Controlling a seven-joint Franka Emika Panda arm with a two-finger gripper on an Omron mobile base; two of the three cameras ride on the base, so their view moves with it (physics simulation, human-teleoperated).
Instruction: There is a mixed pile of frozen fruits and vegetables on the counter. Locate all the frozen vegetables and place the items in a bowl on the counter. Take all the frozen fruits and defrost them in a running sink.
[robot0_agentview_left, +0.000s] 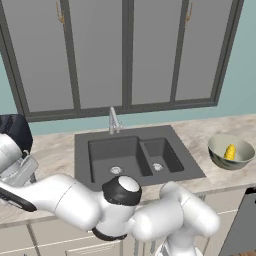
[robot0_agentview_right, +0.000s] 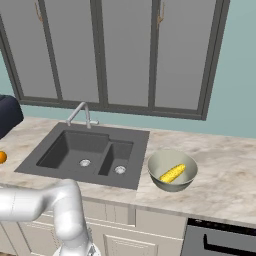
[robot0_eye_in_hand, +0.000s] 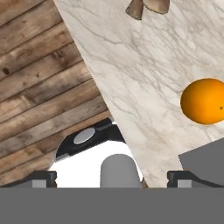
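Fingertips (robot0_eye_in_hand: 43, 178) of our hand (robot0_eye_in_hand: 111, 177) rise dark at the bottom of the hand view, set far apart, so we read the hand as fully open with nothing between the tips. Just beyond them we see the edge of the counter (robot0_eye_in_hand: 144, 83) running diagonally, with a wooden floor (robot0_eye_in_hand: 39, 78) to one side of it. On the marbled stone, ahead of the hand and off toward the right-hand tip, lies the orange ball (robot0_eye_in_hand: 204, 101), apart from the fingers and untouched. Farther along the same stone, at the top edge of that view, we make out the tan mushroom (robot0_eye_in_hand: 146, 6), cut off by the frame and well apart from the orange.

From the right base view we see our arm reaching low to the left, and the orange ball shows as a small spot at the left edge, on the counter left of the sink (robot0_agentview_right: 87, 150). The sink sits dark grey with its larger basin on the left and the smaller on the right, a silver faucet (robot0_agentview_right: 82, 114) behind it. Right of the sink, just beside its rim, stands the bowl (robot0_agentview_right: 171, 184), and inside it lies the corn cob (robot0_agentview_right: 172, 173), tilted. Behind the counter we see grey window panels (robot0_agentview_right: 125, 55).
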